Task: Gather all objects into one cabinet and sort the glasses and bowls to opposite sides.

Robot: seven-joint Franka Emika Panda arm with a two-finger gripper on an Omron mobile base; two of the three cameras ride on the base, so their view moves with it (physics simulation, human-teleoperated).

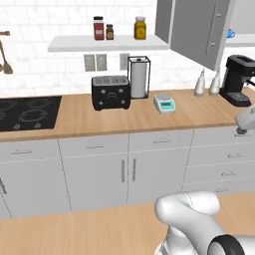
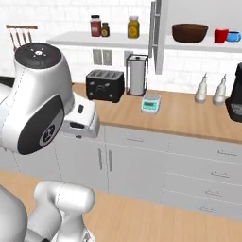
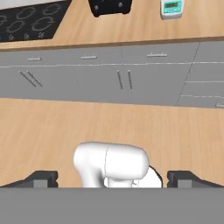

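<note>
The dark brown bowl (image 2: 189, 32) stands on the white cabinet shelf (image 2: 198, 46) at the upper right of the right base view, with the red mug (image 2: 220, 35) and the small blue cup (image 2: 233, 36) just beside it. The bowl looks stiff, wide and rather heavy, so I judge its rim is the best place to take it, while the cups are light and smooth. The hand (image 3: 112, 179) is open and empty, low in the hand view, well apart from the surface (image 3: 131, 26).

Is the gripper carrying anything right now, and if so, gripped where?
Nothing is held. In the hand view the gripper has its jaws spread wide, with only floor and the robot's own body between them.
</note>
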